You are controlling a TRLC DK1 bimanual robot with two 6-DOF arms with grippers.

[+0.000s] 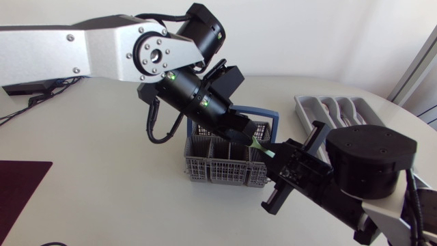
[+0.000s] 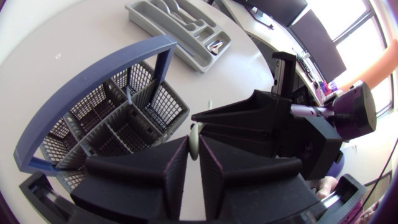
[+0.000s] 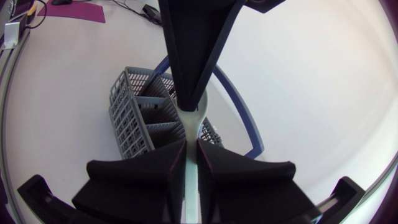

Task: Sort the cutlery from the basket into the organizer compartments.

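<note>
Starting with the wide white desk [image 1: 102, 198]: bears everything below, plus a dark maroon mat [image 1: 19, 188] at its left edge, well apart from the work. Next, the left arm of silver-grey links and black joints [image 1: 102, 51]: comes in from the left and slants down over the basket, hiding part of its back rim from above. Then the right arm with a broad black round joint [image 1: 369, 160]: enters at the lower right, pointed toward the basket's right end. On to the grey mesh plastic basket with a blue hoop handle [image 1: 218, 164]: stands mid-desk, split into compartments, just beneath both claws. Further right, the grey moulded organizer tray [image 1: 338, 113]: lies apart from the basket, with cutlery [image 2: 216, 45] in its slots. Then the left claw [image 2: 193, 149]: closed to a narrow slit, pinching one end of a pale green plastic utensil [image 2: 194, 138]. Facing it tip to tip, the right claw [image 3: 191, 149]: likewise nearly closed, clamped on the other end. Smallest, that utensil: held in the air above the basket's right end, between the two claws, in no compartment.
</note>
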